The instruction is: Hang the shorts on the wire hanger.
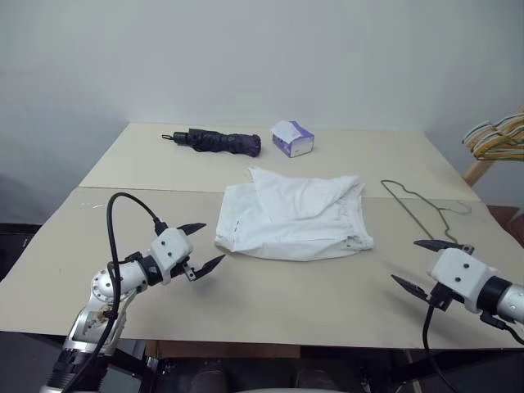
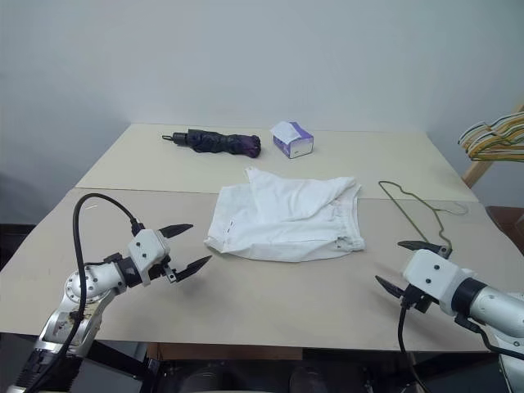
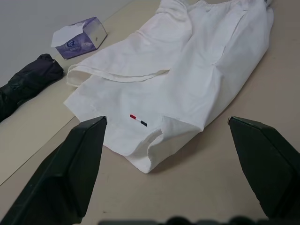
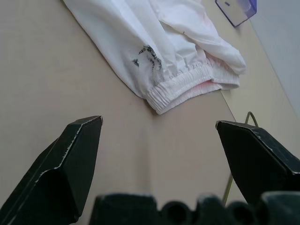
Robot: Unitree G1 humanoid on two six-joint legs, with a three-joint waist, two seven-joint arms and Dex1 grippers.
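White shorts (image 1: 291, 217) lie crumpled at the centre of a beige table (image 1: 270, 303), their long axis running from 9 o'clock to 3 o'clock, hem toward the robot's left and gathered waistband toward its right. Just past the waistband, at the 3 o'clock side of the cloth and apart from it, the wire hanger (image 1: 426, 206) lies flat, its triangle stretching from 11 o'clock down to 5 o'clock, with the hook end hard to make out.

The left gripper (image 1: 199, 246) hangs above the tabletop at the shorts' 8 o'clock, near the hem corner, its two black fingers spread wide and holding nothing. The right gripper (image 1: 426, 266) hovers at the shorts' 4 o'clock, fingers equally wide and empty, with the hanger's near end at about its 12 o'clock.

The right arm is the nearer one to the hanger and the waistband; the left arm is the nearer one to the hem. A folded dark umbrella (image 1: 217, 141) and a tissue box (image 1: 292, 138) sit well back at 12 o'clock. No step of the hanging appears begun.
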